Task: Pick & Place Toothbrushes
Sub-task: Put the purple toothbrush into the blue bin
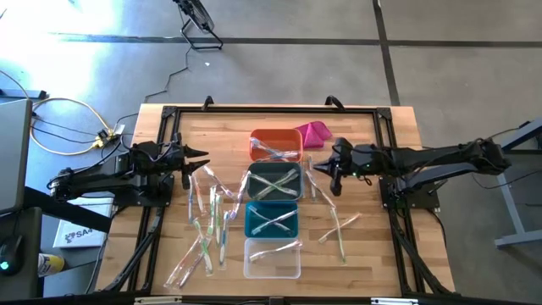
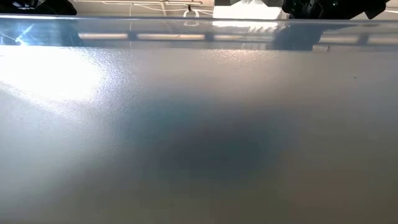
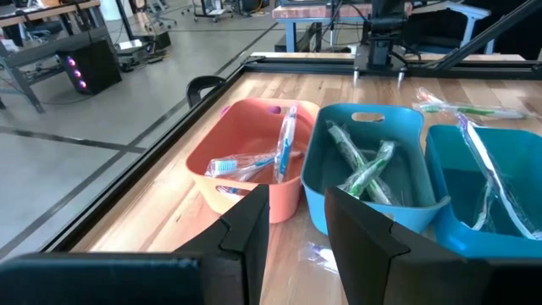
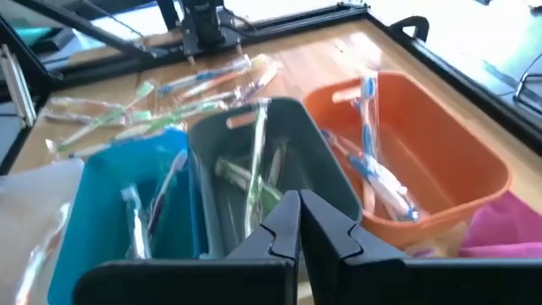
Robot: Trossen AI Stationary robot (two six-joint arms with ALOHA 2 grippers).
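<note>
Several wrapped toothbrushes (image 1: pixel 209 222) lie loose on the wooden table in front of my left gripper, and a few more toothbrushes (image 1: pixel 339 229) lie on the right side. Others lie inside the orange bin (image 1: pixel 275 144), the grey bin (image 1: pixel 273 182), the teal bin (image 1: pixel 271 220) and the clear bin (image 1: pixel 273 258). My left gripper (image 3: pixel 296 203) hovers left of the bins, open, with nothing between its fingers. My right gripper (image 4: pixel 298 212) hovers right of the grey bin (image 4: pixel 254 144), shut, with nothing visible in it.
A magenta cloth lump (image 1: pixel 313 133) lies right of the orange bin, near the table's far edge. The four bins stand in a row down the middle of the table. A black frame (image 1: pixel 169 114) runs along the table's edges.
</note>
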